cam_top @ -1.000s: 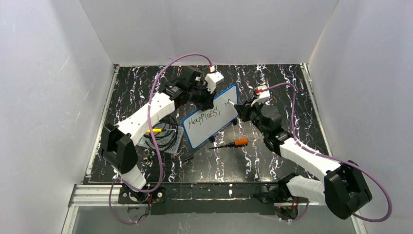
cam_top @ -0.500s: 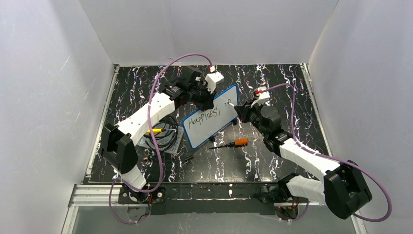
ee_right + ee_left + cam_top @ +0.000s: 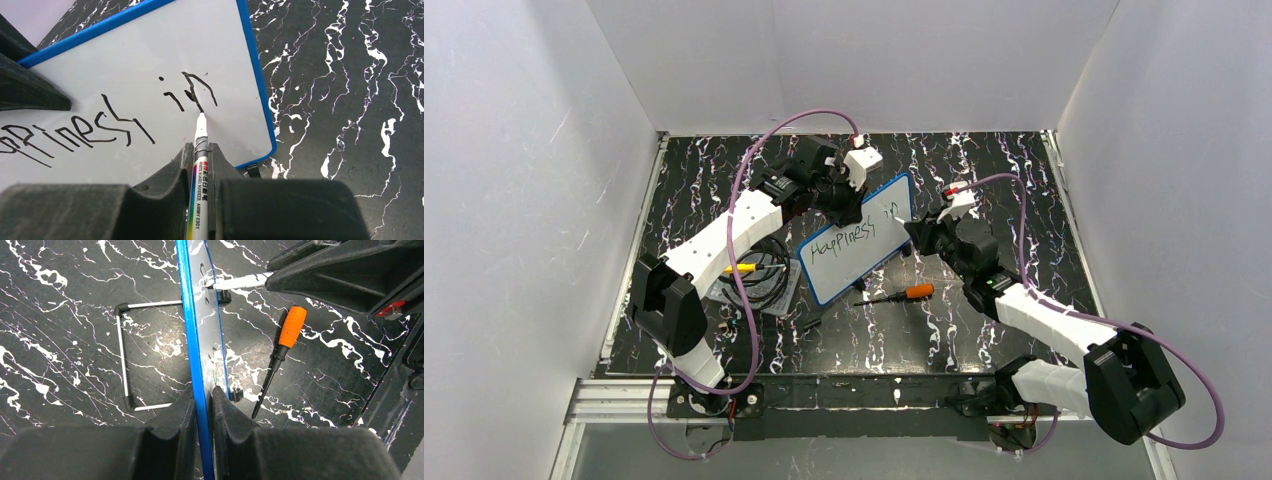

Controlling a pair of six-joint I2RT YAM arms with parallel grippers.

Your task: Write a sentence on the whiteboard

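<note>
Two hands share this step. The left hand [image 3: 202, 399] is clamped on the blue rim of the whiteboard [image 3: 856, 262], and the right hand [image 3: 200, 150] is closed around a black-tipped marker [image 3: 198, 172]. The board stands tilted on its wire stand [image 3: 122, 360] on the desk [image 3: 60, 315]. Its top edge sits between the left hand's fingers and its white face lies straight ahead of the right hand's fingertips.

The sentence [image 3: 844, 241] reads "Happiness in" on one line. The marker tip sits at the foot of the "n", apparently on the surface.

To do this well, I would judge the following:
- **Room on the line:** little white is left between "in" and the rim beyond the right hand's tip. The next word belongs on a fresh line, nearer the right hand and off to its left, under "Happiness".
- **Moving across:** the tip should come clear of the surface before the hand travels, or it will drag a stray stroke.
- **Pressure:** it should stay light, with the marker close to square on the face, because a hard push would rock the board on its stand.
- **The left hand:** a firm hold without twisting matters most here.

An orange-handled screwdriver [image 3: 275, 360] lies on the desk below the board's face, apart from both hands.
</note>
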